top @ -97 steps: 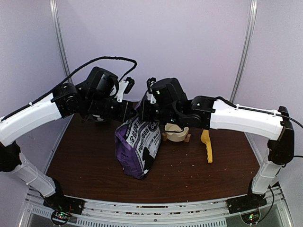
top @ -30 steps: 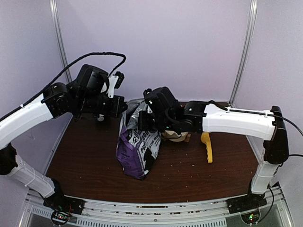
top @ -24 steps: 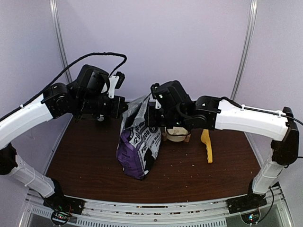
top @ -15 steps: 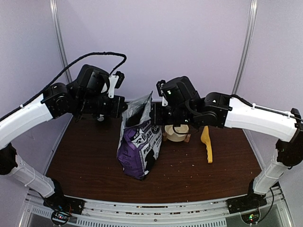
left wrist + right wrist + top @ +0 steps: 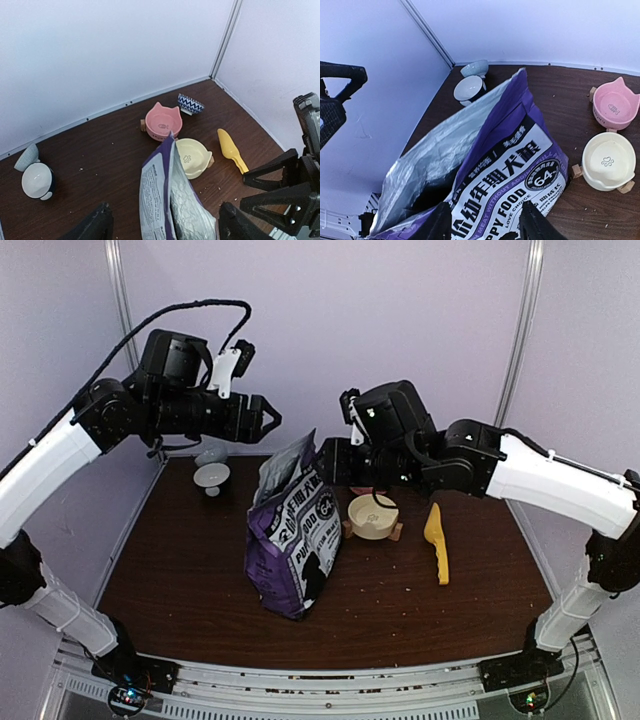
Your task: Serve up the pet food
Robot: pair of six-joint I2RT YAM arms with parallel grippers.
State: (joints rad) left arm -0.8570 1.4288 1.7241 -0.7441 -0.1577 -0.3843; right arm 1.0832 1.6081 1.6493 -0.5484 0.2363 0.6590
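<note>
The purple pet food bag (image 5: 295,530) stands upright on the brown table (image 5: 180,580) at the centre of the overhead view, its foil-lined mouth gaping. Just right of it sits a cream bowl (image 5: 372,515) on a small wooden stand, and further right lies a yellow scoop (image 5: 437,540). The left gripper (image 5: 270,418) hangs above and left of the bag's top, spread open and holding nothing. The right gripper (image 5: 245,192) hovers just right of the top, fingers apart and empty.
</note>
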